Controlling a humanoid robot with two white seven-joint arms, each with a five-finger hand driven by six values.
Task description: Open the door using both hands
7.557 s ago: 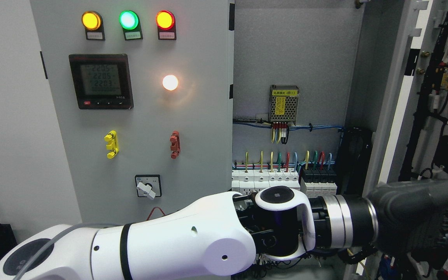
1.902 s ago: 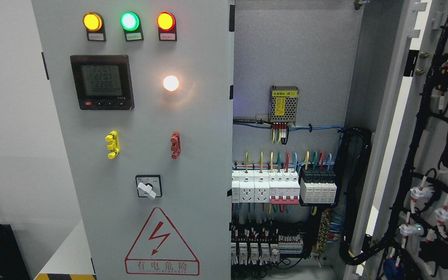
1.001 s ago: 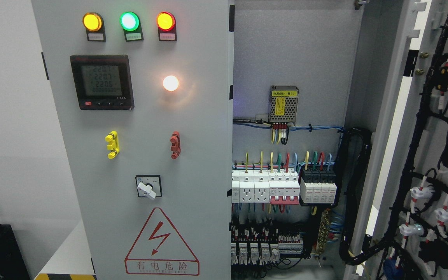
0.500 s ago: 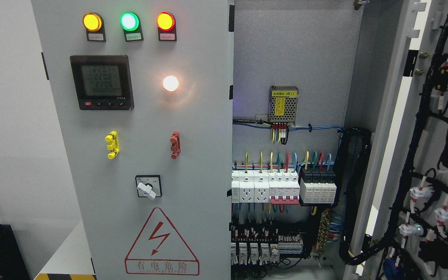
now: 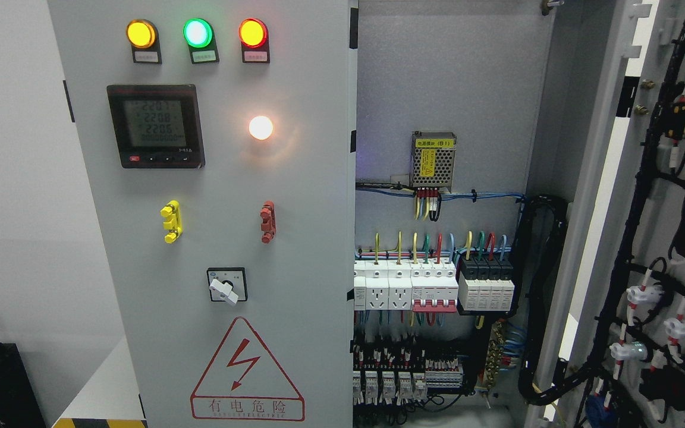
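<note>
Since neither robot hand shows, you cannot tell their state; right of the grey metal left door [image 5: 211,238], the open right door [image 5: 663,238] exposes wiring [image 5: 431,249] that could snag.

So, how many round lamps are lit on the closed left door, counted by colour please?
Yellow lamp: 1
Green lamp: 1
Red lamp: 1
White lamp: 1
Total: 4 lit lamps, all on the left door. Neither robot hand is in view.
</note>
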